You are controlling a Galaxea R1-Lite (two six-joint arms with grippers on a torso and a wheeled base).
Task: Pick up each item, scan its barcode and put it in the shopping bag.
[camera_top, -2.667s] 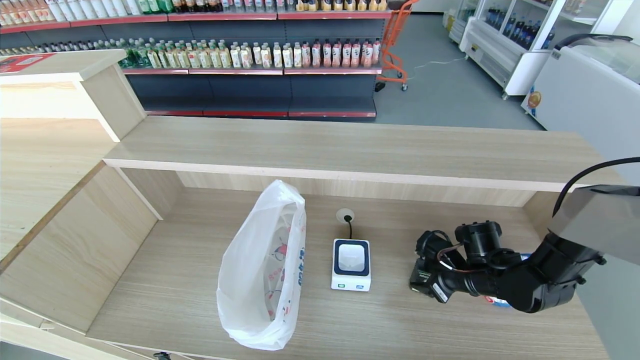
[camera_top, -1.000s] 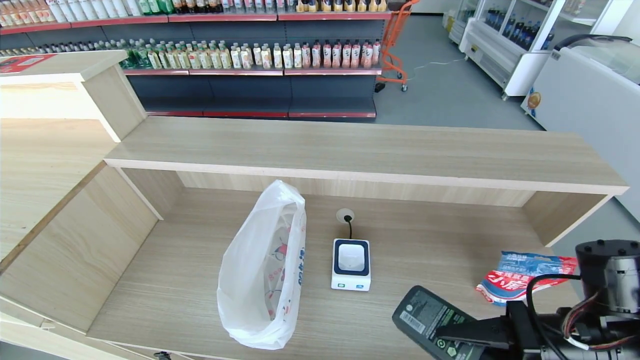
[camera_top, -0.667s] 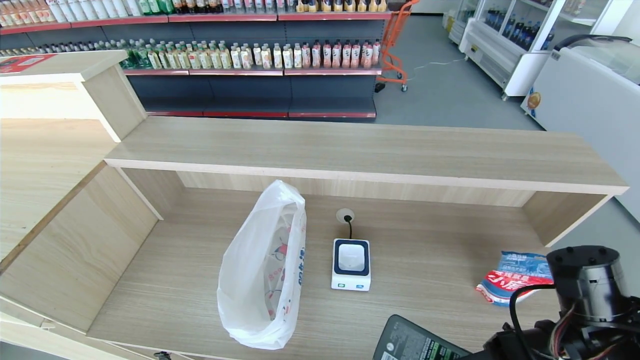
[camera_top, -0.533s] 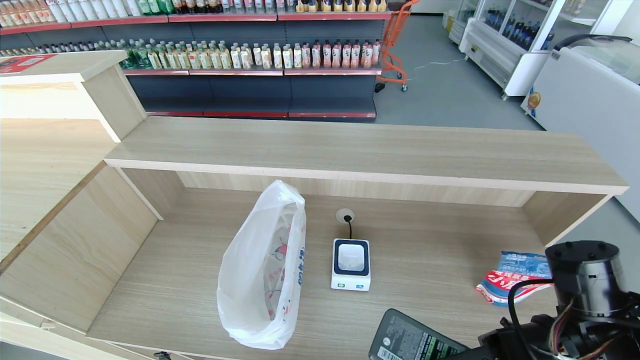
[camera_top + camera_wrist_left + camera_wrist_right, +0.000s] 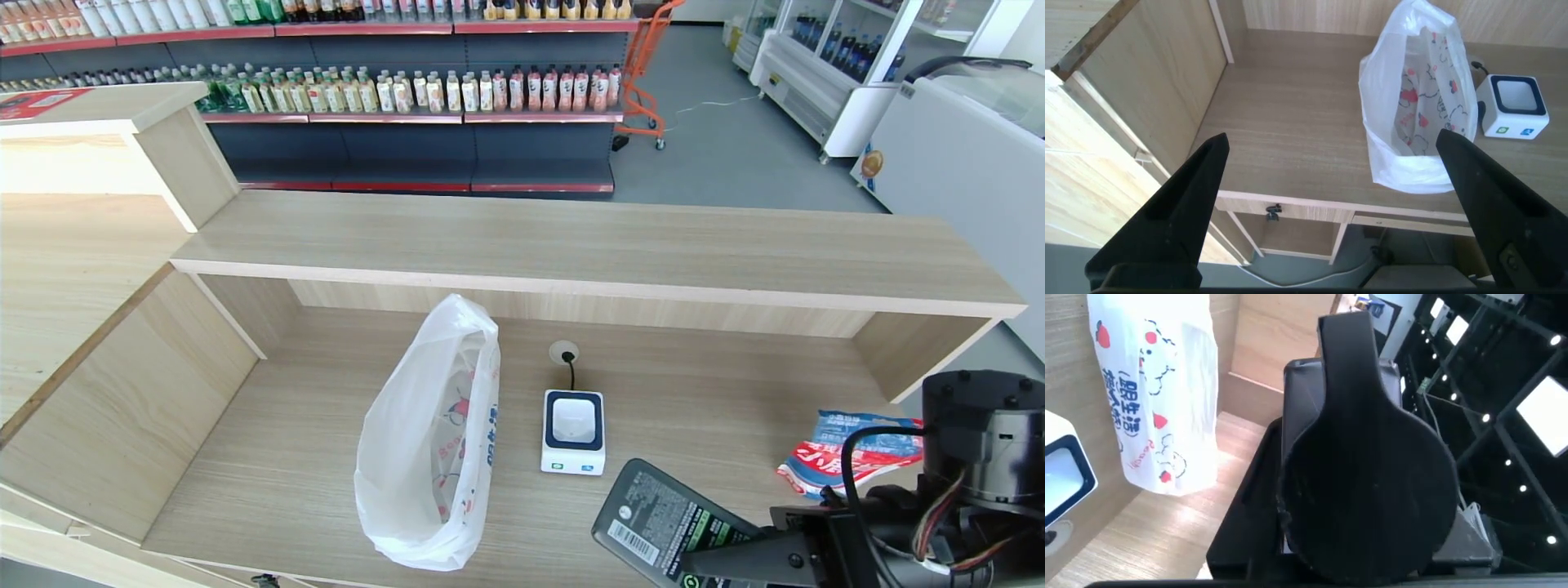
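Right end effector [image 5: 710, 560] is at the near edge of the light wood worktop [image 5: 269, 465]. It's clamped on a flat dark grey pack [image 5: 657, 518], tilted, barcode label facing up, near-right of the scanner. Left end effector [image 5: 1331, 143] is spread wide with nothing in it, over the near edge, left of the bag. Further out I see the white plastic shopping bag [image 5: 429, 441] standing open. The white scanner with dark blue frame [image 5: 573, 431] is just right of it, not touching. A red-and-blue snack pouch [image 5: 849, 453] lies flat at far right. Bottle shelves [image 5: 408, 90] are behind.
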